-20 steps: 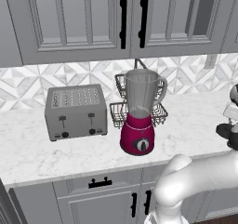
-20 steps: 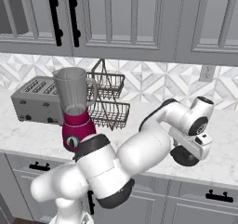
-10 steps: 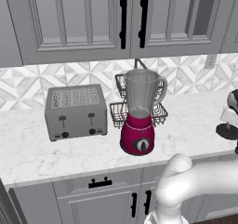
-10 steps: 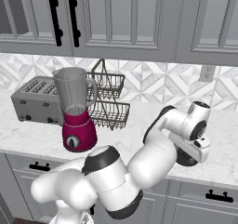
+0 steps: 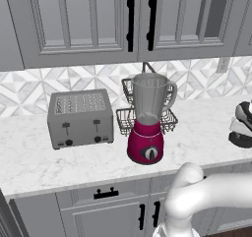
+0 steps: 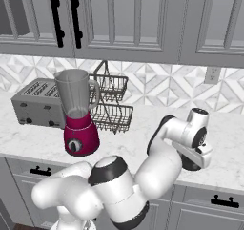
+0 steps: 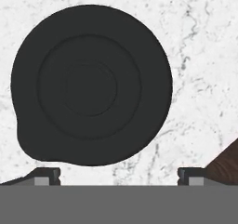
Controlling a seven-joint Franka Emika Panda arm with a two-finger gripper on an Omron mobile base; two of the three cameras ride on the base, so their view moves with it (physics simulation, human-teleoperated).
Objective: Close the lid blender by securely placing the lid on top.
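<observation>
Blender and lid are well apart, so the job looks barely begun: the jar stands open-topped near the front edge of the worktop, roughly midway along it, with its magenta base and dial facing out, and nothing caps its rim. The lid lies flat on the marble toward the right end of the worktop, near the front edge, and the gripper hangs directly above it with its two tips spread wide, one at each side of the cap's near edge and neither touching it. By my reading, the grasp is not yet made; what is left is to come down, pinch the cap, carry it across to the jar and seat it squarely. The hand view gives the lid plainly, a round black disc with raised rings, and the parted tips, but nothing of the blender. The right base view shows the blender, the wire basket just behind it, the toaster on its far side, and the white arm bent down to the right end of the worktop, though the wrist hides most of the cap there. The left base view shows the toaster beside the blender and the black lid under part of the hand at the right edge.
</observation>
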